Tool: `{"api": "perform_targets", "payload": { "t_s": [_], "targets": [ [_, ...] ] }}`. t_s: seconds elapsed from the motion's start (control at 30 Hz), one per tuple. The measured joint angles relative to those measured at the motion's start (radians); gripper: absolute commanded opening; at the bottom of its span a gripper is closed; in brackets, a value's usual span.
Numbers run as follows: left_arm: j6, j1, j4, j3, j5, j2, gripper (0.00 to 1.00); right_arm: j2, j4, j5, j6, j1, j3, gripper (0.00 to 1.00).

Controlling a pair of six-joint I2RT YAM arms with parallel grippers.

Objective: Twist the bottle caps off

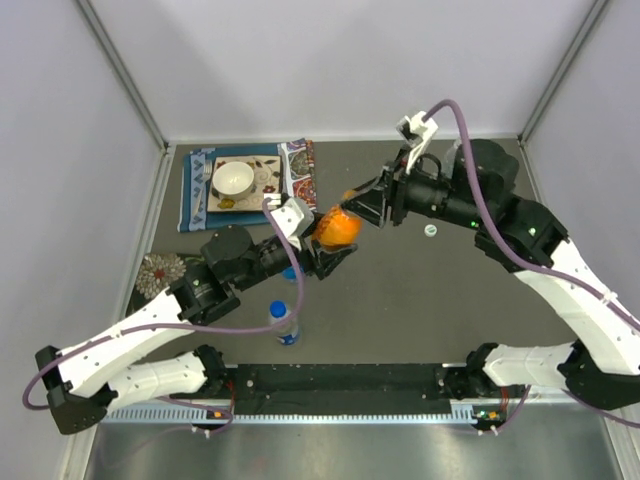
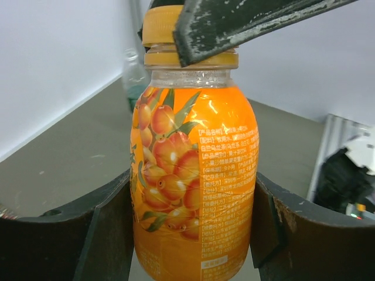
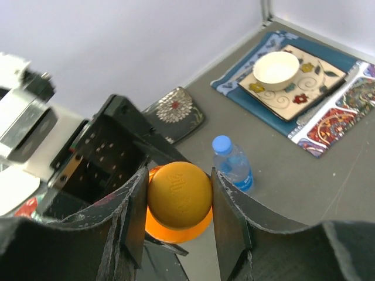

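The short orange bottle (image 1: 338,230) is held in the air over the middle of the table. My left gripper (image 1: 325,248) is shut on its body (image 2: 193,175), one finger (image 2: 88,234) on each side. My right gripper (image 1: 360,207) is shut on its orange cap (image 3: 179,193), which sits on the neck (image 2: 161,26). A clear bottle with a blue label and blue cap (image 1: 285,322) stands near the front; a bottle of the same kind shows in the right wrist view (image 3: 231,164). A second blue cap (image 1: 289,272) shows under my left arm. A white cap (image 1: 429,231) lies loose on the table.
A blue placemat (image 1: 195,190) with a patterned plate and a white bowl (image 1: 232,179) lies at the back left. A dark floral case (image 1: 160,272) is at the left edge. A clear greenish bottle top (image 2: 133,73) shows behind the orange bottle.
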Motion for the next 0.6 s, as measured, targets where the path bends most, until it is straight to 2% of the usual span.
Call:
{"api": "perform_targets", "payload": {
  "t_s": [0.2, 0.43, 0.6],
  "targets": [
    [-0.095, 0.061, 0.023, 0.013, 0.298, -0.019, 0.35, -0.069, 0.006, -0.179, -0.118, 0.001, -0.012, 0.0],
    [-0.327, 0.197, 0.158, -0.012, 0.728, -0.009, 0.36, -0.125, 0.055, -0.398, -0.254, 0.001, -0.064, 0.0],
    [-0.469, 0.232, 0.275, -0.021, 0.906, 0.013, 0.36, -0.141, 0.064, -0.534, -0.344, 0.001, -0.072, 0.0]
  ]
}}
